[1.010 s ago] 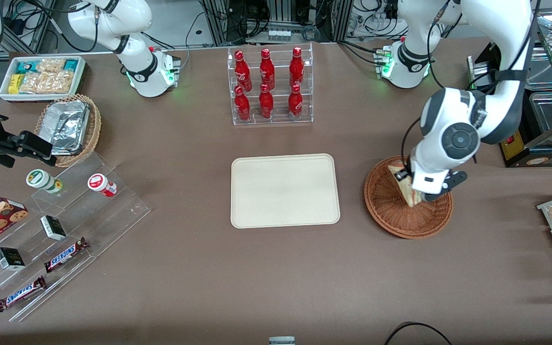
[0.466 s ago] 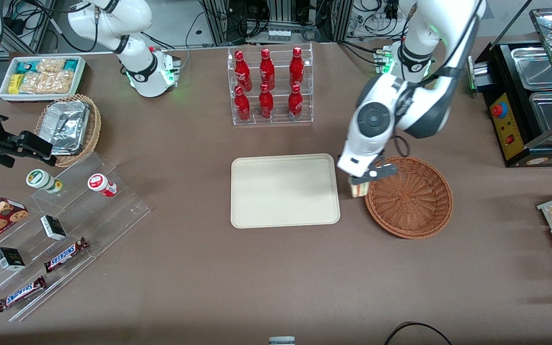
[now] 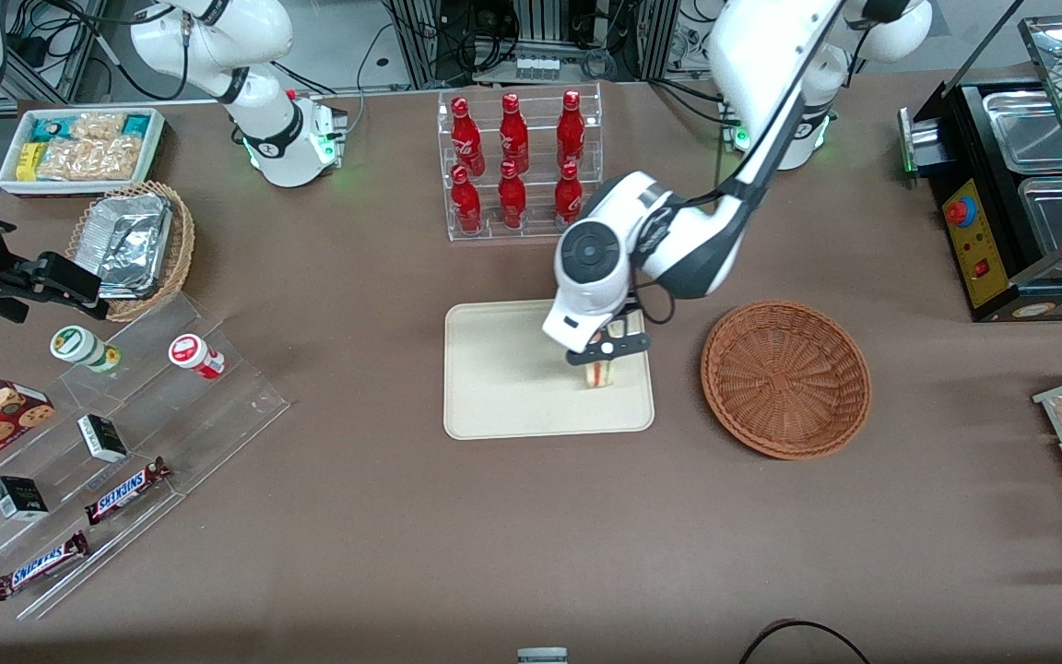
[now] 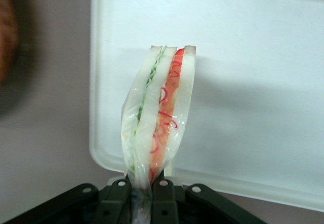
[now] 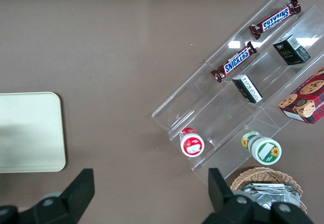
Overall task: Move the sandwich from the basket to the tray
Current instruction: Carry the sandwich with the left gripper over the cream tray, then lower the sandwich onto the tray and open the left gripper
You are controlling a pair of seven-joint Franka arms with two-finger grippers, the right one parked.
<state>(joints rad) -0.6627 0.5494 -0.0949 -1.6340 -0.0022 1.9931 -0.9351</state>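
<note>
A brown-covered table [image 3: 356,516] is filling nearly the whole scene, with cable bundles and rack equipment crowding the floor along the edge farthest from the front camera. The working left arm [image 3: 669,235] is reaching out over the table's middle. Toward its own end of the table a black machine with steel pans [image 3: 1020,184] is sitting at the edge. Toward the parked arm's end, a stepped clear acrylic stand [image 3: 125,443] is displaying chocolate bars, small boxes and two capped cups.

The tray [image 3: 503,378] is lying flat at the table's centre, and the basket [image 3: 785,378] is sitting just beside it toward the working arm's end, holding nothing. A clear rack of red bottles [image 3: 520,166] is standing farther from the front camera than the tray.

The gripper [image 3: 607,350] is hanging over the tray's corner area nearest the basket, its two fingers [image 4: 119,196] pinched tightly together on the wrapped end of the sandwich [image 4: 158,112]. The sandwich is pointing down toward the tray, its red and green layers showing through clear wrap; whether it is touching the tray cannot be told.
</note>
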